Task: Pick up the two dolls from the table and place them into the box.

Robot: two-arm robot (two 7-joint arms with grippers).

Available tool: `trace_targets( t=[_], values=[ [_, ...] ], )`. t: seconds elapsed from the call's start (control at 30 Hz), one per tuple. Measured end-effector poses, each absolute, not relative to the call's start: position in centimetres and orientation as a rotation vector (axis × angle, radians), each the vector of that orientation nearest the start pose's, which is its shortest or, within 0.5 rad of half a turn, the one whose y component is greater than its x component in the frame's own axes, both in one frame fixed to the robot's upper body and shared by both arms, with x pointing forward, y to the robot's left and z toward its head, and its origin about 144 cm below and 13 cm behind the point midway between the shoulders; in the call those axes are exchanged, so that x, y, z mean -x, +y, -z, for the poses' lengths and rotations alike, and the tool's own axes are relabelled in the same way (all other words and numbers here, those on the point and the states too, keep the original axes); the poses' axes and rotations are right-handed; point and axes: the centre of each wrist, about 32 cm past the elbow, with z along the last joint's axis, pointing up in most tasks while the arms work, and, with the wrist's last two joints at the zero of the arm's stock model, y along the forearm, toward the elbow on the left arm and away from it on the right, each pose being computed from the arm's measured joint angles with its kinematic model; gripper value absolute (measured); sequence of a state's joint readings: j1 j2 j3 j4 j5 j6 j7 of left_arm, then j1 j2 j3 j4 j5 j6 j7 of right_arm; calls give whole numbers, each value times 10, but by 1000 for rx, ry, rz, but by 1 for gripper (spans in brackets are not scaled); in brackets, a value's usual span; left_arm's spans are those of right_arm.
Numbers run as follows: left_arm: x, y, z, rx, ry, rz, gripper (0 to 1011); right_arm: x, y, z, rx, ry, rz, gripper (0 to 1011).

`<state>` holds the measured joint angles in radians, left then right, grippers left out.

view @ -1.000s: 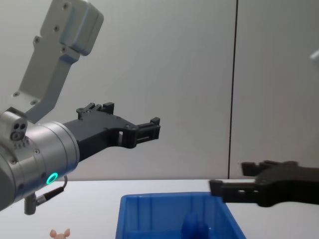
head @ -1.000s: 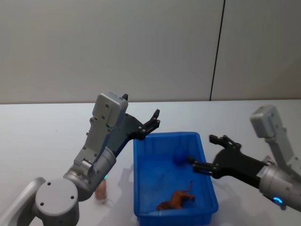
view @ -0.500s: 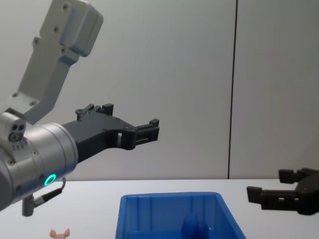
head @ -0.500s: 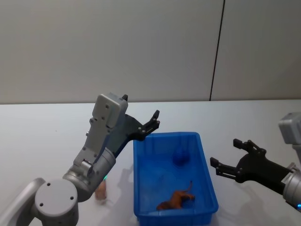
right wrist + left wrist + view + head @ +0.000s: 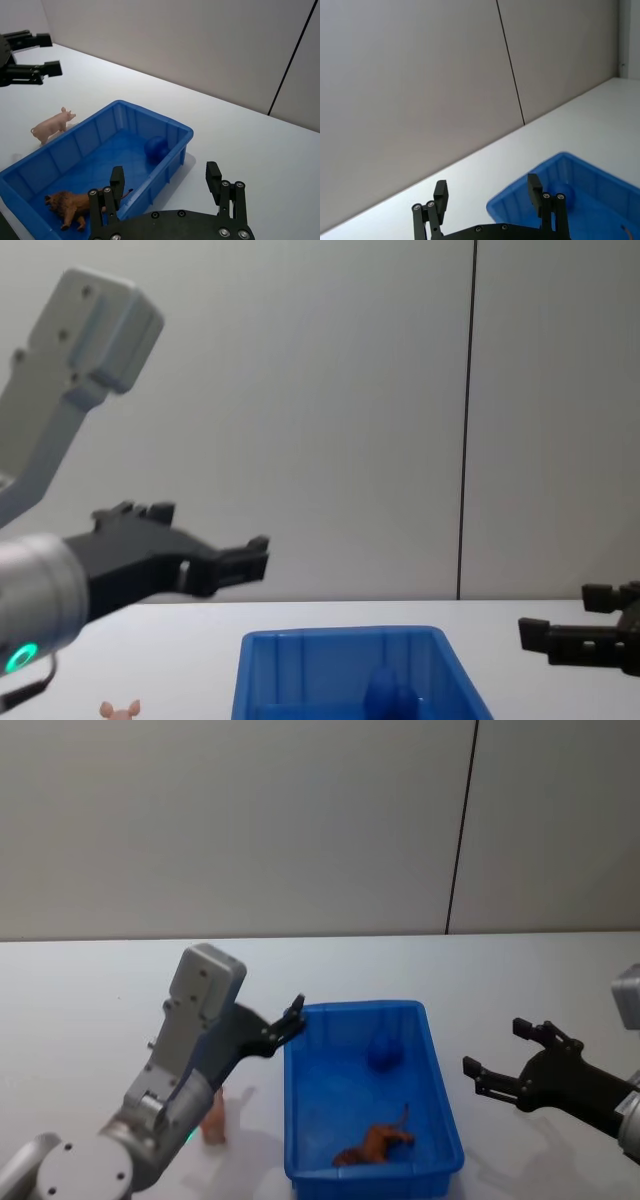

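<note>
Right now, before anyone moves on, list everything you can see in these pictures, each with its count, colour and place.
Bright blue rectangular plastic bin: one, blue, on the table between the two arms.
Brown toy lion: one, brown, inside the bin, near end.
Dark blue round ball: one, blue, inside the bin, far end.
Pale pink toy pig: one, pink, standing on the table left of the bin, apart from it.
Plain white tabletop: one, white, under everything.
Grey wall: one, grey, behind the table, with a dark vertical seam.
Left gripper: one, black, jaws open, raised by the bin's far left corner.
Right gripper: one, black, jaws open, right of the bin.
</note>
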<state>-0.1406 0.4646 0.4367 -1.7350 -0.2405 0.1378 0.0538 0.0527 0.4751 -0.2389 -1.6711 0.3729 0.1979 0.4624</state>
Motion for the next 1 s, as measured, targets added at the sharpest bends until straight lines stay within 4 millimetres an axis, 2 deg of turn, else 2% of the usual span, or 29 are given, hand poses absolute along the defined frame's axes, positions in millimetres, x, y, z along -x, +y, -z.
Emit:
trace_targets(
  t=[0.33,0.57,1.0],
  values=[
    [-435,230,-1185,-257,-86,-1231,1001,-462,-284,-1183,189,68,865,1001],
    [-423,237,-1173,-288,-26,-1253,1001,-462,-284,-1183,190,68,867,1001],
    [-423,246,-1151,-337,45,-1277,1001,-461,-285,-1183,190,67,869,1001]
  ],
)
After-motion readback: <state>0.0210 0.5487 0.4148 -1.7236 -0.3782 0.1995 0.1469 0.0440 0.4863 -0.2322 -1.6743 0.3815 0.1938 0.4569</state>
